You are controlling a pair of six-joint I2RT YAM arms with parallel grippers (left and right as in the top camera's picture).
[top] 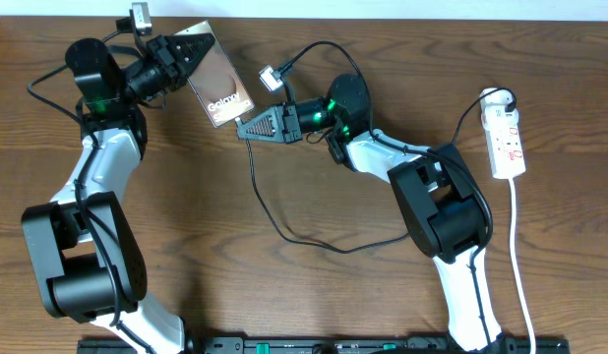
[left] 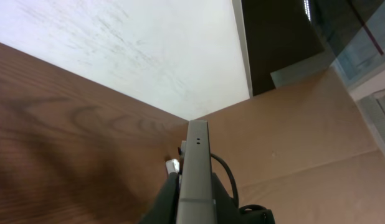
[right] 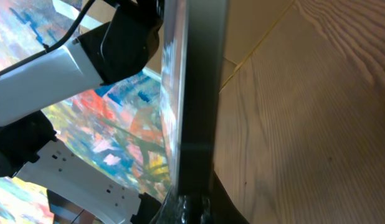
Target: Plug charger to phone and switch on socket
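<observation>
The brown phone with white lettering is held off the table at the back left, with my left gripper shut on its upper end. In the left wrist view its grey edge runs between the jaws of my left gripper. My right gripper is shut on the charger's plug tip, right at the phone's lower edge. The thin black charger cable loops across the table to a white adapter in the socket. In the right wrist view the phone's dark edge rises from my right gripper; the plug tip itself is hidden.
The socket's white lead runs down the right side to the front edge. Both arm bases stand near the front of the wooden table. The left arm's white link shows in the right wrist view.
</observation>
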